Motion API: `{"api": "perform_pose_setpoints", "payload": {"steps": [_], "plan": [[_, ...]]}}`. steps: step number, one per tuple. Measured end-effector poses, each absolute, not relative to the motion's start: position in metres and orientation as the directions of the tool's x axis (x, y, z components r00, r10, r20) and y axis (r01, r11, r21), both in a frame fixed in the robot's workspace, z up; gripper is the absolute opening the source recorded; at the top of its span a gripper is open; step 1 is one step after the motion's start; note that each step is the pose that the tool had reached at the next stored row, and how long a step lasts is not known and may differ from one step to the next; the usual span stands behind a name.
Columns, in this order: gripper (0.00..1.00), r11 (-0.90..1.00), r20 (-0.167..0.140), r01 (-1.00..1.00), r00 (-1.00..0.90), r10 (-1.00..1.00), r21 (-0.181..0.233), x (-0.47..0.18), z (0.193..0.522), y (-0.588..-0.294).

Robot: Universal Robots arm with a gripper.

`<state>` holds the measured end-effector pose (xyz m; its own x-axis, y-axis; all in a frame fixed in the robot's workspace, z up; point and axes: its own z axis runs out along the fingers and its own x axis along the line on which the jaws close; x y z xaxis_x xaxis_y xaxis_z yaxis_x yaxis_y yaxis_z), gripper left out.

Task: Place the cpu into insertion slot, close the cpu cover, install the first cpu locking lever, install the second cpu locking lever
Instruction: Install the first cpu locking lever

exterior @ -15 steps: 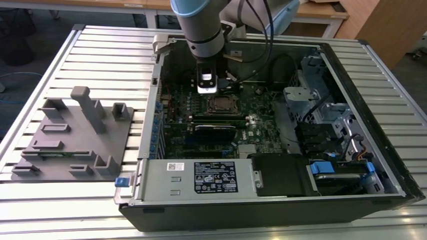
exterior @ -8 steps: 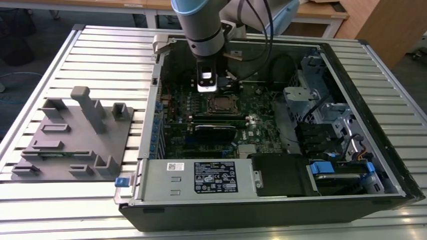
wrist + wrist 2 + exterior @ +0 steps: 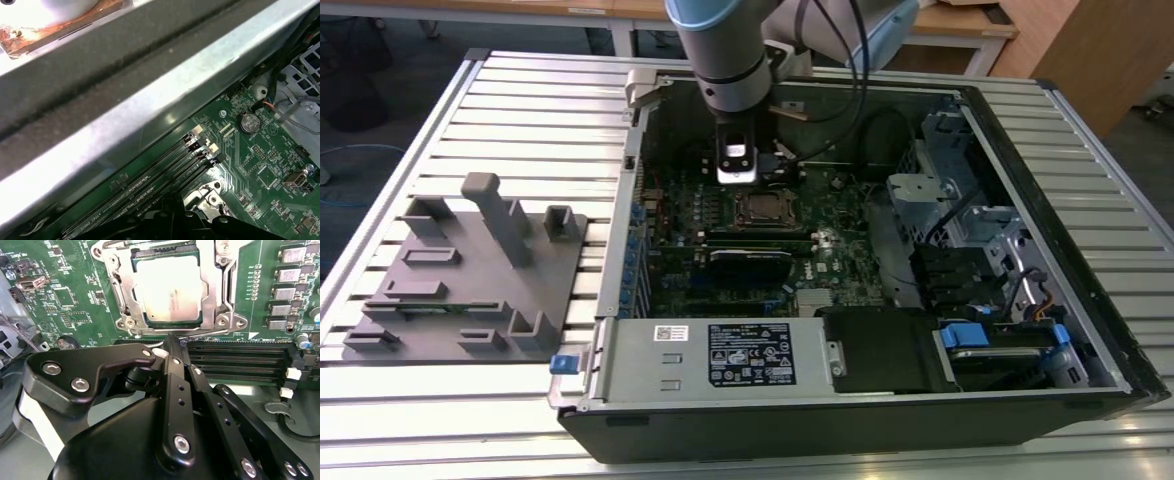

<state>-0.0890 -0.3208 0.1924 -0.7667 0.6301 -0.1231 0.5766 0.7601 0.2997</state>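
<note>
The cpu lies flat in the insertion slot, its dull metal top showing through the window of the cpu cover, which appears folded down around it. I judge the chip light, stiff and fragile, best taken by its 4 edges, though the frame now leaves only its top face free; the cover looks like thin, springy sheet metal. The gripper hangs beyond the socket's far edge, its 2 fingers pressed together on nothing I can make out. Room is tight: memory slots sit just beside, inside the computer case on the slatted worktop.
</note>
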Motion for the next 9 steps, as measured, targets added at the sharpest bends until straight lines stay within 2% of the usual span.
{"api": "perform_pose_setpoints", "payload": {"steps": [9], "plan": [[0.10,0.761,-0.124,0.577,-0.767,0.630,0.298,-0.0830,0.1923,-0.3207]]}}
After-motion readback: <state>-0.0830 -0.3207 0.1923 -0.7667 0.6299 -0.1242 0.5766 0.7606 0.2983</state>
